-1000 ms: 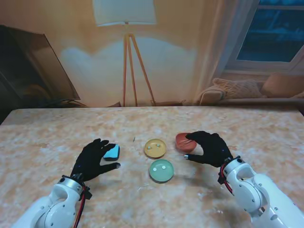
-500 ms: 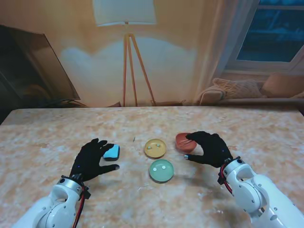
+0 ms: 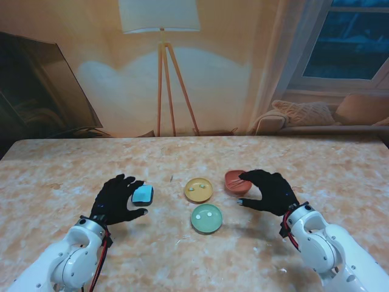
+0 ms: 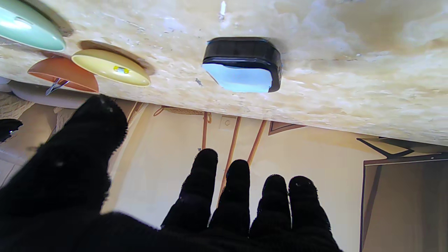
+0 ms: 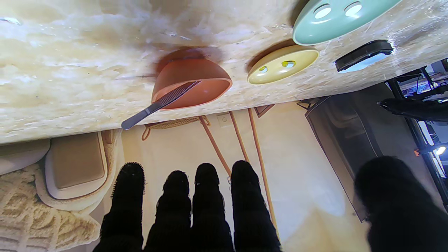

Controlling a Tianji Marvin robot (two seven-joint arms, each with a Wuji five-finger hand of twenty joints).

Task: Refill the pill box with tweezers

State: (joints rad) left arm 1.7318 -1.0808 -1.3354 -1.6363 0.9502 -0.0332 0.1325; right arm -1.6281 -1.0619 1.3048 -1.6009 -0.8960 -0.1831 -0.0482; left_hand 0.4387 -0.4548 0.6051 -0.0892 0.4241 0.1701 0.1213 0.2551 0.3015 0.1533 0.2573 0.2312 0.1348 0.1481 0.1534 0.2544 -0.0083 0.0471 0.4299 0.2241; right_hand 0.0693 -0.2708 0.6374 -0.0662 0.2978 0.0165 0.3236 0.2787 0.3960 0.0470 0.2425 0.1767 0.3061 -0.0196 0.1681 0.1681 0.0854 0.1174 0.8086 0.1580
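Tweezers lie propped in the orange bowl, one end resting inside it and the other jutting over its rim; they are untouched. My right hand hovers just beside that bowl, empty, fingers spread, and has barely shifted over the last second. My left hand has edged a little farther from me, so its open fingers now sit right next to the pill box, whose pale blue lid looks closed. Between them on the worktop stand the yellow dish and the green dish, each holding small pills. Nothing is gripped yet; I judge my left hand's grasp of the pill box comes next.
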